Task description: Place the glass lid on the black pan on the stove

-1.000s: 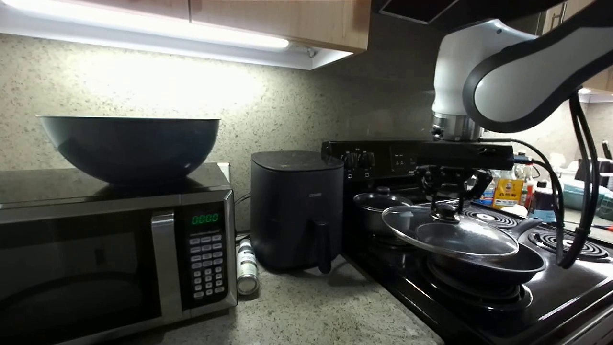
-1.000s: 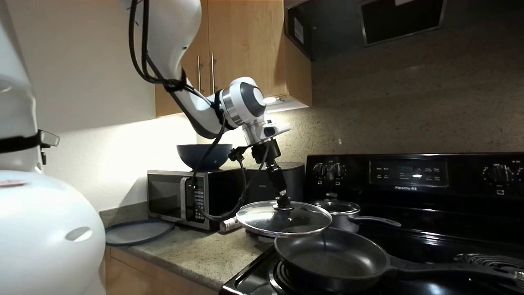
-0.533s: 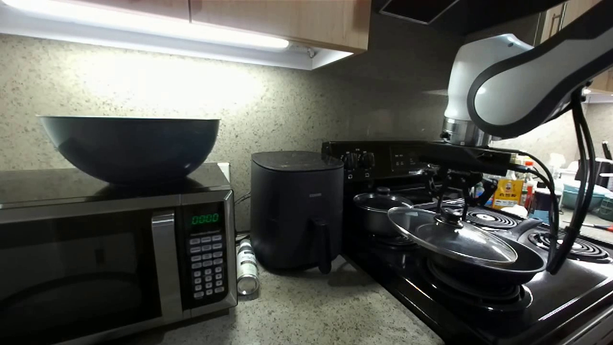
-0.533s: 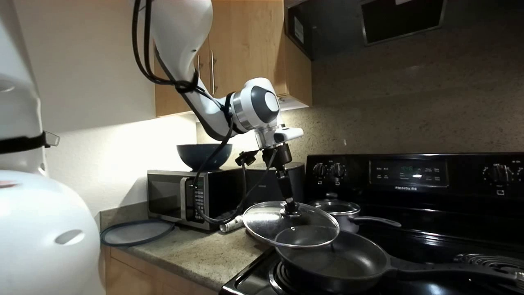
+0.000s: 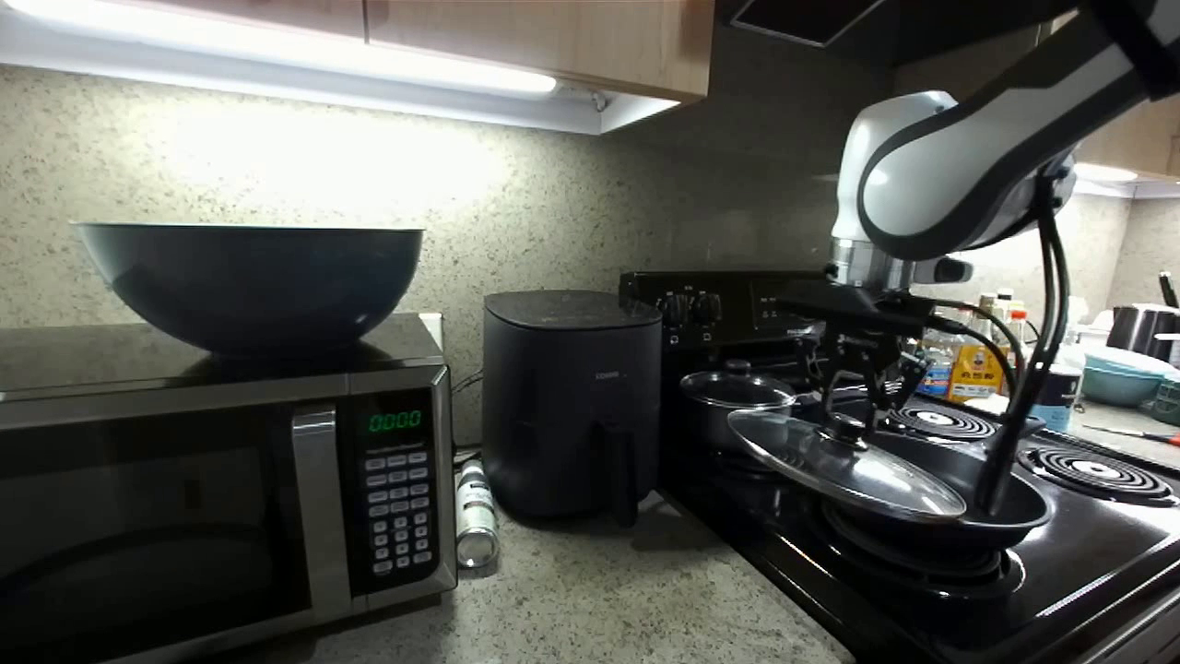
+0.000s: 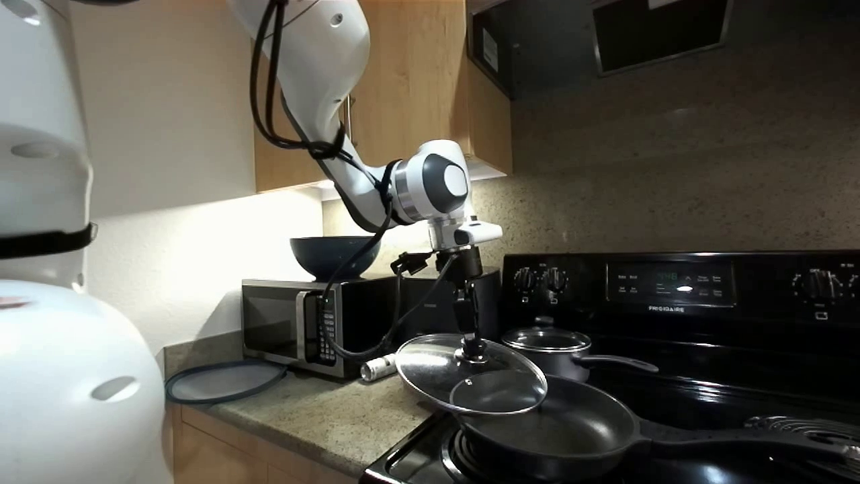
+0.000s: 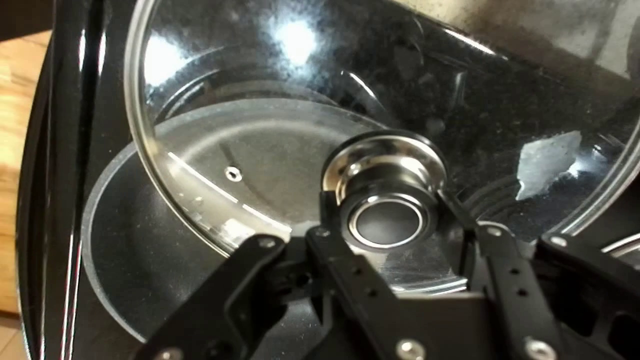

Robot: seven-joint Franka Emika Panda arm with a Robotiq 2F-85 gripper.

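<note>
While the gripper pinches its knob, the glass lid is tilted, partly over the black pan; alignment seems in hand; next: centring, levelling, lowering.

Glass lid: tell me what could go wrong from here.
The glass lid hangs tilted and only partly over the black pan, so lowering it now might leave it propped crooked.
The tool holds it only by the knob, so it could swing or slip.
In an exterior view the glass lid overlaps the lidded pot; the gap is unclear, so they might bump.
</note>
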